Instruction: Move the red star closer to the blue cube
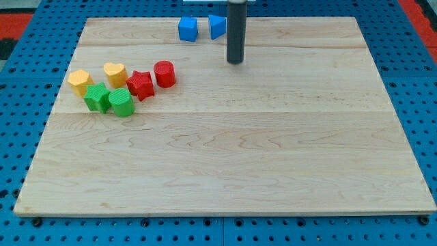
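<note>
Red star-shaped block (pixel 140 85) at the wooden board's (pixel 225 164) left, touching a red cylinder block (pixel 164 73), well apart from the blue cube block (pixel 188 29) near the view's top. My tip (pixel 235 61), a bare dark rod end clamped on nothing, touching no block, just right of and below the cube.

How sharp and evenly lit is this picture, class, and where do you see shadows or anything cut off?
Camera view: even, soft lighting, no glare on the wooden board; blocks such as the red star and blue cube look sharp, with only faint shadows; my tip is crisp, but the rod's top is cut off at the view's top.
</note>
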